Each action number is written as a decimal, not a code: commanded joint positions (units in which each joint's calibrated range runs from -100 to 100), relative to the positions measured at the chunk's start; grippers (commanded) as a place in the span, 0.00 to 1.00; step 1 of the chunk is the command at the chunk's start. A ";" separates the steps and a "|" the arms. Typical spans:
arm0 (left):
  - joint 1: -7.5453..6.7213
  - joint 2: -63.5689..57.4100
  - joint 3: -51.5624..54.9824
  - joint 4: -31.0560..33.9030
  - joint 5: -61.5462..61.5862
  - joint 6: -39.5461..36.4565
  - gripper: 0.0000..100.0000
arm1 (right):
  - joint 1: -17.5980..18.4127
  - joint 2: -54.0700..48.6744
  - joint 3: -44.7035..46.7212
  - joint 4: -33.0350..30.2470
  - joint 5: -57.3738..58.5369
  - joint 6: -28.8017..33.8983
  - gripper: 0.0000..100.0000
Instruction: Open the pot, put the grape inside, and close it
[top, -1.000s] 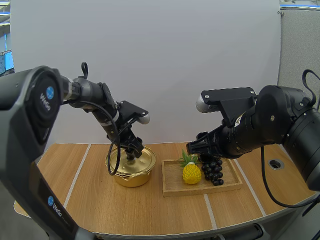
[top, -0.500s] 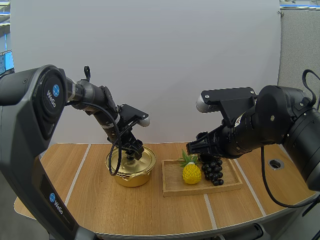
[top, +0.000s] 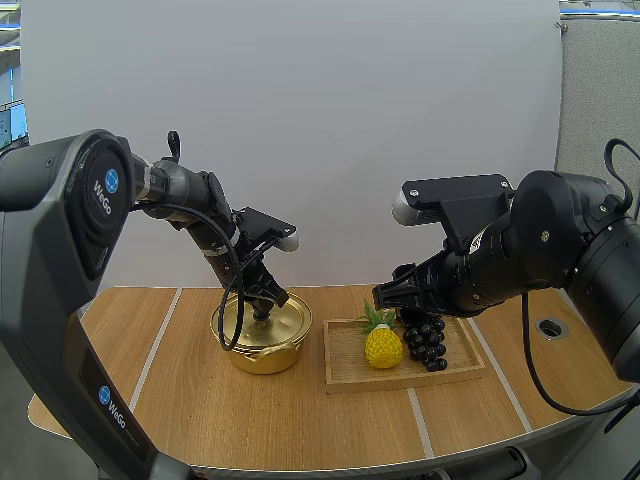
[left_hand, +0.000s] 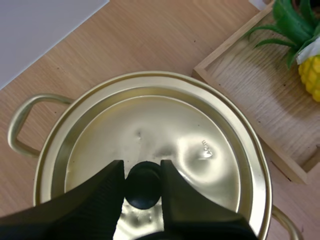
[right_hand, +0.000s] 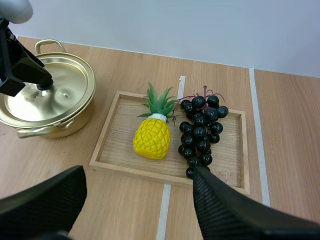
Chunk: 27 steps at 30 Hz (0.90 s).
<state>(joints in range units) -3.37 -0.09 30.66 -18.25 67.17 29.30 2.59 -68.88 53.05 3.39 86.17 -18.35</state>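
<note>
Golden lid knob (left_hand: 143, 189) pinched by left pincer (left_hand: 142, 172); right pincer (top: 391, 296) gapes wide above tray (right_hand: 130, 170) edge.

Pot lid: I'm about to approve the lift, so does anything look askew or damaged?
Nothing stands out: the lid sits evenly inside the pot rim, and the left gripper pinches its knob squarely.

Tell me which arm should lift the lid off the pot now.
Left. The left gripper has its fingers pinched on the knob of the lid, which sits on the pot. The right gripper hangs open over the wooden tray near the grapes, away from the pot.
</note>
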 joint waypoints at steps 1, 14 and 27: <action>-0.20 -3.57 -3.99 -0.41 4.98 -2.02 0.00 | -0.26 -0.27 -0.47 -0.24 -0.32 0.11 1.00; -0.20 -21.09 -23.79 5.87 12.06 -6.41 0.00 | -0.26 -0.27 -0.47 -0.01 -0.32 0.11 1.00; -0.20 -29.74 -44.64 12.76 10.65 -10.90 0.00 | -0.26 -0.27 -0.47 0.20 -0.32 0.11 1.00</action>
<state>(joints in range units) -3.37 -28.78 -10.70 -6.24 78.82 19.42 2.59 -68.88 53.05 3.63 86.17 -18.35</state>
